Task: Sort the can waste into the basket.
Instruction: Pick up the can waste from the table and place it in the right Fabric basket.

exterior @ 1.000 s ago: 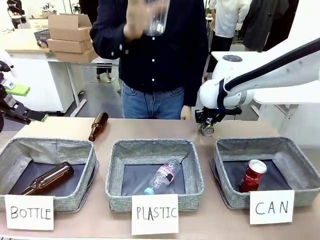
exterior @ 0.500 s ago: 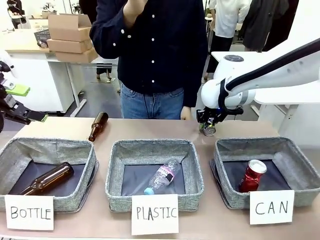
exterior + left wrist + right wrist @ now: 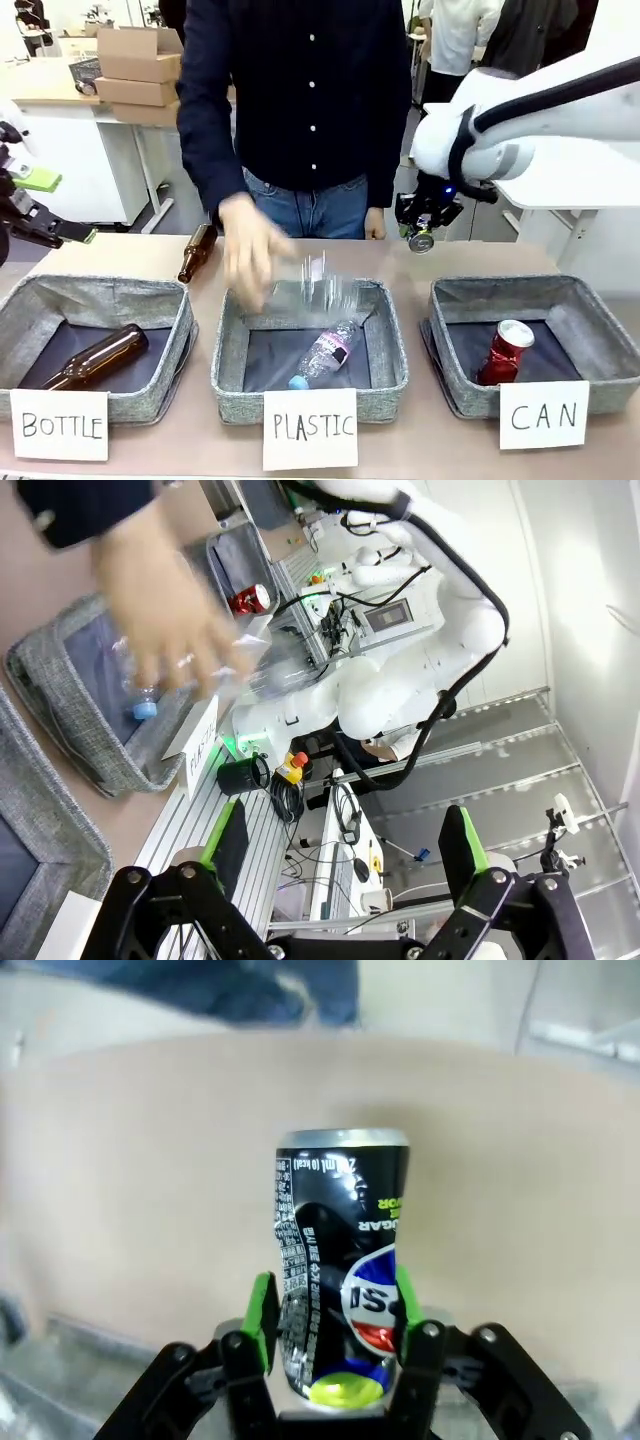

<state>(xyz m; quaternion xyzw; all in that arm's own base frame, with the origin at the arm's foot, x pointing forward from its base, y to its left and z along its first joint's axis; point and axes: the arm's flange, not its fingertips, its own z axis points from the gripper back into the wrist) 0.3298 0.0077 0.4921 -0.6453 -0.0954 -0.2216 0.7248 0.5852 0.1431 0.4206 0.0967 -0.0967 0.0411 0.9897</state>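
My right gripper (image 3: pixel 421 238) hangs above the table behind the CAN basket (image 3: pixel 600 345), shut on the black can (image 3: pixel 340 1280), whose white and yellow print faces the right wrist camera. Both green pads (image 3: pixel 263 1320) press the can's sides. The red can (image 3: pixel 504 351) with its silver top lies inside the CAN basket, also visible far off in the left wrist view (image 3: pixel 250 600). My left gripper (image 3: pixel 50 205) is held at the far left edge, raised off the table, its fingers (image 3: pixel 222 832) spread open with nothing between them.
A person's hand (image 3: pixel 250 255) drops a clear plastic bottle (image 3: pixel 315 290) over the PLASTIC bin (image 3: pixel 225 350), where another bottle (image 3: pixel 325 352) lies. One brown bottle (image 3: pixel 95 357) rests in the BOTTLE bin (image 3: pixel 20 310); another (image 3: pixel 196 252) lies on the table behind it.
My right gripper has risen with the black can. The person's hand came down from chest height to the PLASTIC bin with a clear bottle.
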